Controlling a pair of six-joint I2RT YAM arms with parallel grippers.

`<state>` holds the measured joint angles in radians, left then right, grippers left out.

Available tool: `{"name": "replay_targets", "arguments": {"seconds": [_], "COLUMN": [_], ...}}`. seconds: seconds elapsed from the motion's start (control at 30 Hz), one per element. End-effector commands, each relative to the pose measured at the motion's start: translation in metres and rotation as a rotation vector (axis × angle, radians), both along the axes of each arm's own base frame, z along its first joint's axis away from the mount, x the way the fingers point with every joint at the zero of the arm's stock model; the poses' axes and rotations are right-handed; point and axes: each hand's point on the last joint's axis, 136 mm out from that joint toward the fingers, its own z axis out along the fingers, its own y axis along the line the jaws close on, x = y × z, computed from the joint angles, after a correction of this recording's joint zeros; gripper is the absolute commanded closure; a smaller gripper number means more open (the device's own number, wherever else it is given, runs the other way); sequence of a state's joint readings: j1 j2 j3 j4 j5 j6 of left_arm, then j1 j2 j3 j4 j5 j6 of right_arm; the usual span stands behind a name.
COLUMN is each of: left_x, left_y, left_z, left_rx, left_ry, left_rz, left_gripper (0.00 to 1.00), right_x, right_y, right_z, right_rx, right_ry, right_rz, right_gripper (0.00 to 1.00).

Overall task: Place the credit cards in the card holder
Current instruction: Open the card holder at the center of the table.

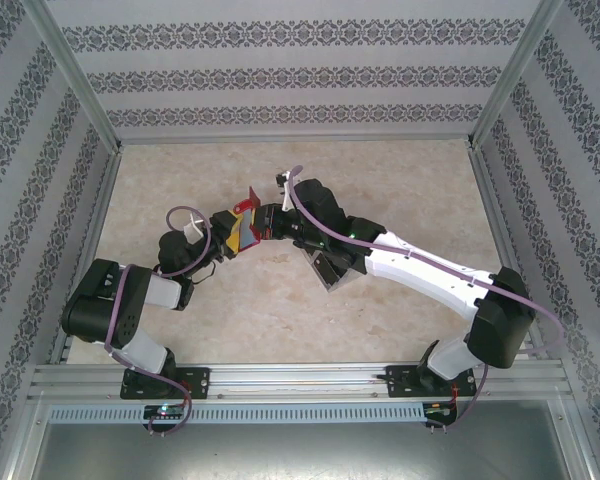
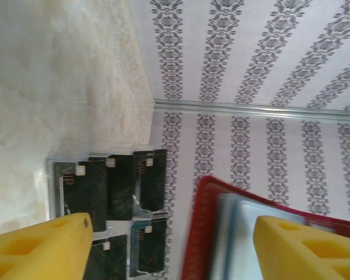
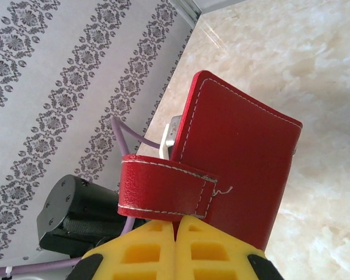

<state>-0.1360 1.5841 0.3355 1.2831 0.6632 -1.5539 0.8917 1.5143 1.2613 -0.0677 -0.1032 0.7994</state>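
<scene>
- Two arms are reaching inward from the rail [image 1: 300,378] at the near edge, and they are meeting over the middle of the desk [image 1: 420,190].
- My right gripper [image 3: 176,224] is clamping its fingers tight on the card holder [image 3: 239,157]. It is pinching it by the snap tab and holding it upright, off the desk.
- My left gripper [image 2: 172,227] is standing released with its jaws apart. The card holder's open edge and grey-blue pockets are sitting between them, nearer one finger than the other, and the gripper is carrying no card.
- I am judging the task as barely under way. The credit cards [image 2: 119,186] are standing in the clear slotted tray [image 2: 51,192] just beyond the card holder, with at least five showing. The pockets are too blurred for me to tell whether any card is inside.
- I am expecting that each card needs lifting out of the tray and sliding into a pocket.
- Around the tray the desk is showing a pale, marbled beige surface.
- Farthest off, walls [image 1: 300,75] papered white with grey ornamental stripes are closing in three sides, and aluminium posts [image 1: 70,70] are framing them.
</scene>
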Motion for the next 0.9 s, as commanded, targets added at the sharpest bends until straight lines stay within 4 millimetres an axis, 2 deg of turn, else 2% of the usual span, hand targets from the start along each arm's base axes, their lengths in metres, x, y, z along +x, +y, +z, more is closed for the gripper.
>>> {"name": "replay_targets", "arguments": {"seconds": [0.0,0.07,0.33,0.37,0.53,0.63,0.67,0.73,0.8,0.87], "left_x": [-0.003,-0.004,-0.008,-0.009,-0.016,-0.027,-0.031,-0.040,-0.045,-0.048], "left_y": [-0.001,0.000,0.005,0.004,0.006,0.013,0.017,0.023,0.026,0.028], "left_z": [0.042,0.048,0.057,0.059,0.068,0.071,0.071,0.059,0.047,0.033], "left_rx": [-0.044,-0.050,-0.024,-0.003,0.187,0.393,0.462,0.568,0.632,0.674], "left_ry": [-0.153,-0.166,-0.176,-0.177,-0.156,-0.120,-0.107,-0.040,0.001,0.039], "left_rz": [-0.022,-0.023,0.009,0.007,-0.001,-0.003,-0.005,-0.024,-0.046,-0.059], "left_gripper": [0.38,0.47,0.96,1.00,1.00,1.00,1.00,1.00,1.00,1.00], "right_x": [0.007,0.007,0.012,0.012,0.011,0.010,0.009,0.008,0.007,0.004], "right_y": [0.004,0.005,-0.009,-0.010,-0.010,-0.011,-0.011,-0.012,-0.017,-0.022], "right_z": [0.005,0.001,-0.025,-0.031,-0.059,-0.076,-0.082,-0.094,-0.107,-0.121], "right_rx": [0.045,0.043,0.007,0.001,-0.018,-0.033,-0.040,-0.056,-0.079,-0.101], "right_ry": [0.000,0.003,0.036,0.043,0.089,0.110,0.120,0.138,0.154,0.171], "right_rz": [-0.007,-0.009,-0.055,-0.058,-0.061,-0.061,-0.060,-0.066,-0.074,-0.083], "right_gripper": [1.00,1.00,1.00,1.00,0.99,0.73,0.62,0.45,0.37,0.34]}}
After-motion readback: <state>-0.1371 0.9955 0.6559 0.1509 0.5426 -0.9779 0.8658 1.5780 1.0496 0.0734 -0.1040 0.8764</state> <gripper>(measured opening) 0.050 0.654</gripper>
